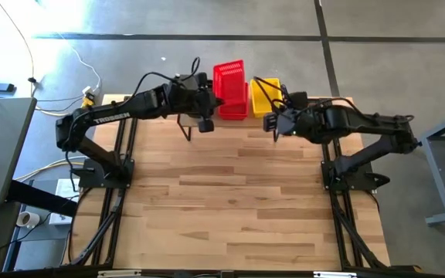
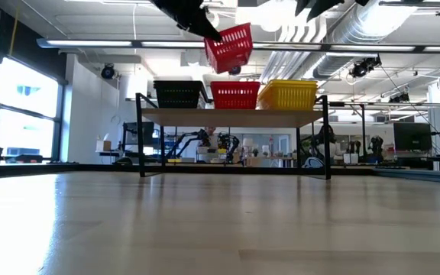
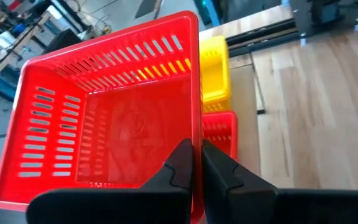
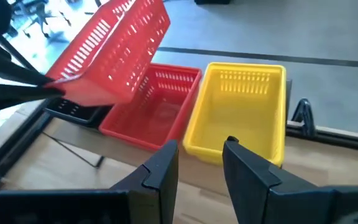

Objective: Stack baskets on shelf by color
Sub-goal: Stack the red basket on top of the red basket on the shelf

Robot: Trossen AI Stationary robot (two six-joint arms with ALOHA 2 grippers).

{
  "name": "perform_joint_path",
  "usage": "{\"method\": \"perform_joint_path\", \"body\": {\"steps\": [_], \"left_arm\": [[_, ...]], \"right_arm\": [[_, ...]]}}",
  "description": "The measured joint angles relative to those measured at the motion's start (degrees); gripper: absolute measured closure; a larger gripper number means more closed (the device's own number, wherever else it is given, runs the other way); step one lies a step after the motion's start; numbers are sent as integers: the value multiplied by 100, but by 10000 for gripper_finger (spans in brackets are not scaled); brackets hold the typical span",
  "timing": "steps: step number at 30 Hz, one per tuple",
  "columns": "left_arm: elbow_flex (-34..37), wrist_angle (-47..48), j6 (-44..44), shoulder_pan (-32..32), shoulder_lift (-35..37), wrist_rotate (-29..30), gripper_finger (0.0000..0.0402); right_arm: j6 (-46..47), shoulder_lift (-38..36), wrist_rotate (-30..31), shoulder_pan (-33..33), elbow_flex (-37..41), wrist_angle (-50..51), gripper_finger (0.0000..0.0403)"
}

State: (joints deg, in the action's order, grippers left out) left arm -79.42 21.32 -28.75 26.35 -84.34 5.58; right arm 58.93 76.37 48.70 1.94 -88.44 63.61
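Fingers of the left gripper (image 3: 196, 163) pinched on the rim wall of a red basket (image 3: 104, 109), carried tilted above the red basket on the shelf (image 2: 235, 117). Looks light, thin, somewhat flexible; best held by the rim. Right gripper (image 4: 201, 155) part-open, empty, near the yellow basket (image 4: 241, 109).

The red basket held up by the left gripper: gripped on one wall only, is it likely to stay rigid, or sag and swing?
The red basket hangs tilted from the left gripper, pinched on one wall, yet looks undeformed, so probably stiff. Its slotted mesh walls suggest it is light. Held off-centre, it may pivot or swing when lowered onto the red basket on the shelf.
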Motion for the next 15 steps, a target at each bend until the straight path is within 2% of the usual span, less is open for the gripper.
{"method": "perform_joint_path", "body": {"steps": [10, 15], "left_arm": [[0, -31, -42, -15, -335, -137, 401], [0, 8, -43, -11, -436, -153, 401]], "right_arm": [[-852, -36, -572, -543, 0, 3, 291], [-1055, -36, -667, -653, 0, 3, 291]]}}
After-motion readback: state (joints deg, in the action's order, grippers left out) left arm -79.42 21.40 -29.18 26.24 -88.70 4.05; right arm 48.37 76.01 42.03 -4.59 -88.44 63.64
